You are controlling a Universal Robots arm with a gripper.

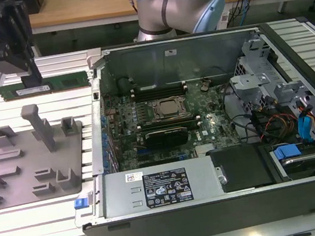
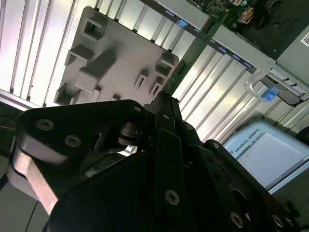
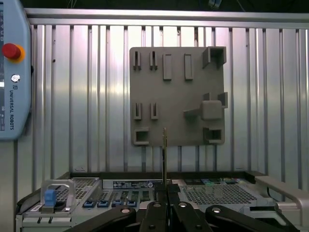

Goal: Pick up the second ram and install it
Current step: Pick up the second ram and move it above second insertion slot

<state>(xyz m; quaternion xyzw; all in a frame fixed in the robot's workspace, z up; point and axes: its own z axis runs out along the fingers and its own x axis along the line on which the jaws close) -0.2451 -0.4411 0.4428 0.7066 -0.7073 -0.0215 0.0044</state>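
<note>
Gripper [image 1: 35,80], you'll see, pinches the second ram [image 1: 61,82] between its fingers [image 3: 155,215], seemingly lifted, beside the gray fixture plate [image 1: 23,162].

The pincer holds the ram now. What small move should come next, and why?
Probably carry the ram toward the case: the pincer is shut on it, it hangs in the air outside the case, and the slots lie inside.
</note>
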